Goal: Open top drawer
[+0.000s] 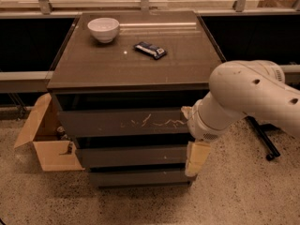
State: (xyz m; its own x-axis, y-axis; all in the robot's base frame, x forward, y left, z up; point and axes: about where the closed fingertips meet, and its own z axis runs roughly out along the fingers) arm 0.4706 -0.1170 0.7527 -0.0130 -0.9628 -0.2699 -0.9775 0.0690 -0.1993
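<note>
1 scratched dark-grey top drawer (pixel 126 122); gripper (pixel 195 159) in front of its right end.

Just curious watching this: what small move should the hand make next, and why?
Probably move the hand toward the top drawer's upper edge. The hand hangs at the cabinet's right front corner, by the top drawer; the handleless top drawer looks shut.

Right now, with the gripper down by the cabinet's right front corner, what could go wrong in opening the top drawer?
The gripper hangs in front of the top drawer's right end, so it might pull the front crooked. The top front shows no handle, so a grip could slip. A jolt might shift the bowl on top.
</note>
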